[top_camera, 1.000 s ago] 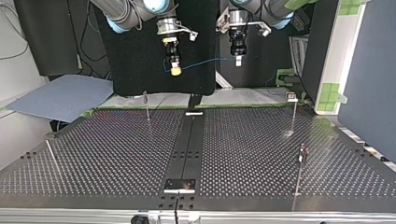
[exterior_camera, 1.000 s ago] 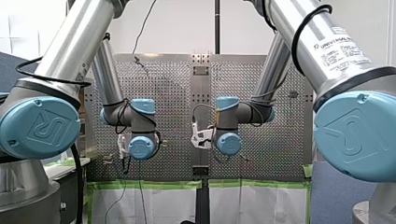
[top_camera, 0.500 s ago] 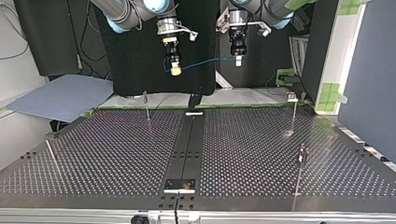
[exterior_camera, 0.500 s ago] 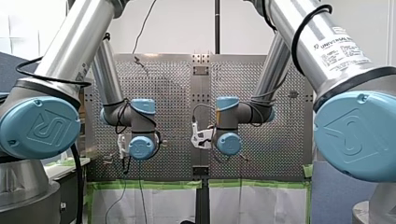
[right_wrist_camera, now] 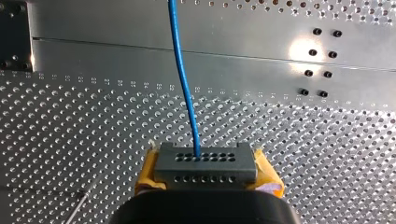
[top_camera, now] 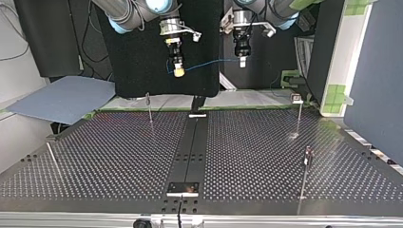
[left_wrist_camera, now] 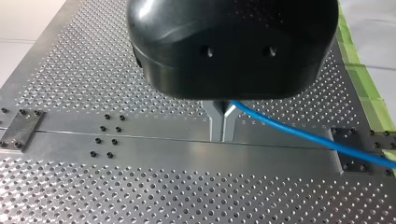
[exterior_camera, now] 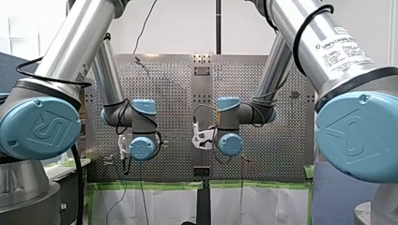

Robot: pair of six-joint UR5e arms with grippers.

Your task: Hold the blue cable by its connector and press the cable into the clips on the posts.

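Nothing has moved; both arms hang still. My right pincer (top_camera: pixel 178 71) pinches the connector (right_wrist_camera: pixel 205 163), and my left pincer (left_wrist_camera: pixel 223 133) is pressed together on the cable (top_camera: pixel 209 63). In the top view it's aloft at twelve o'clock, running nine to three, connector at nine. The posts (top_camera: pixel 149 108) look bare, so I judge all the clipping remains.

Thin blue cable (top_camera: pixel 209 62), upper centre of the top view, stretched in air between my right gripper (top_camera: pixel 178 71) and my left gripper (top_camera: pixel 242 61). Its grey perforated connector (right_wrist_camera: pixel 205 163) is clamped between my yellow pads (right_wrist_camera: pixel 145 176). Posts (top_camera: pixel 150 109) stand upright below.
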